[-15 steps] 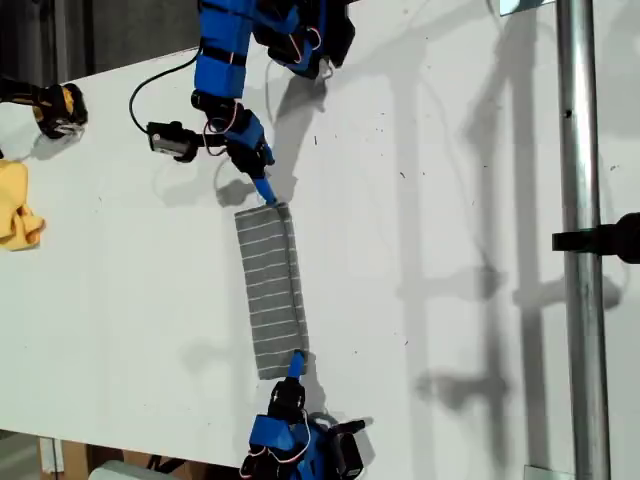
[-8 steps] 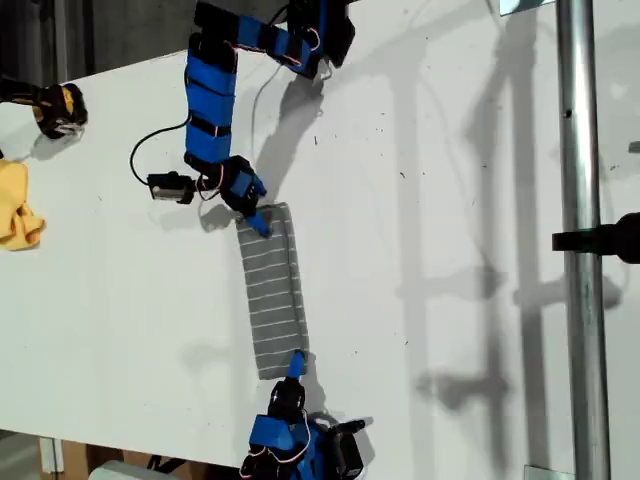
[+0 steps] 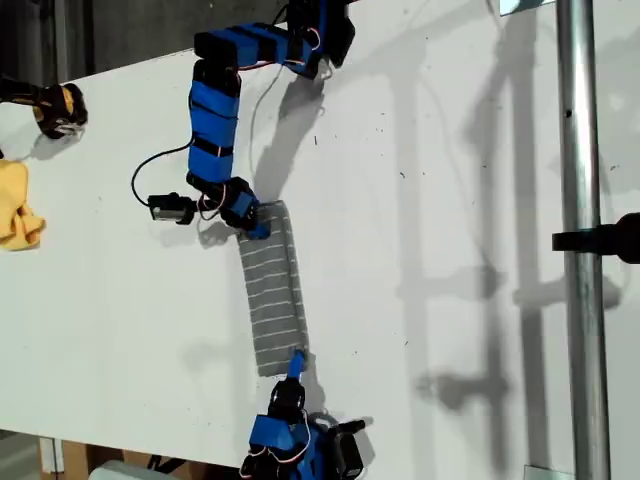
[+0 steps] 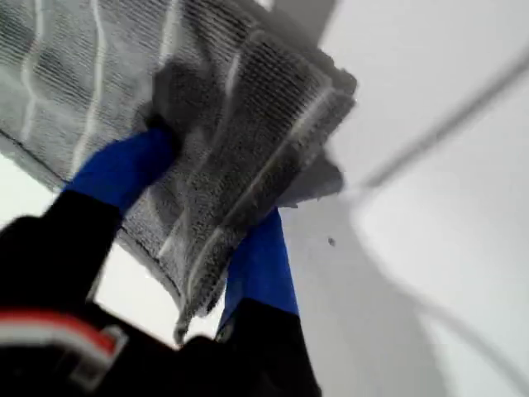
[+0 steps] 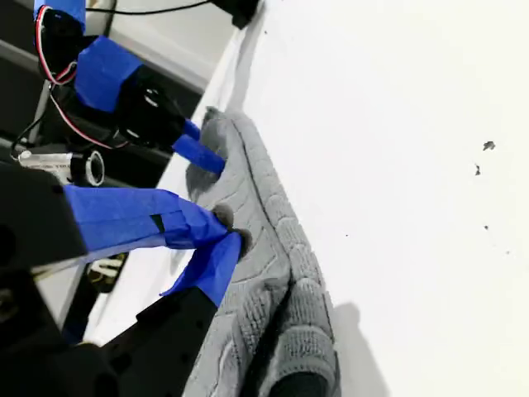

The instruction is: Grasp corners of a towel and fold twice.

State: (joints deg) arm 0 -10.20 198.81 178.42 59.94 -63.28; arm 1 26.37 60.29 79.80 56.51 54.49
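My first gripper has its two blue fingers closed on a corner of the towel. One finger is on top of the cloth and the other is under it. The corner is doubled over, so I can see more than one layer. In the exterior view this gripper sits at the top end of the towel.

My second gripper is pinched shut on the other end of the towel. Its blue tips meet right at the cloth's edge. Here the towel looks bunched and bumpy. Far along it I can see my first gripper pressing on the cloth. In the exterior view my second gripper is at the bottom end of the towel.

The towel is grey with thin white stripes. It lies as a long narrow strip on the white table, between the two grippers.

A yellow cloth lies well apart, at the exterior view's left edge. A metal pole stands at the exterior view's right.
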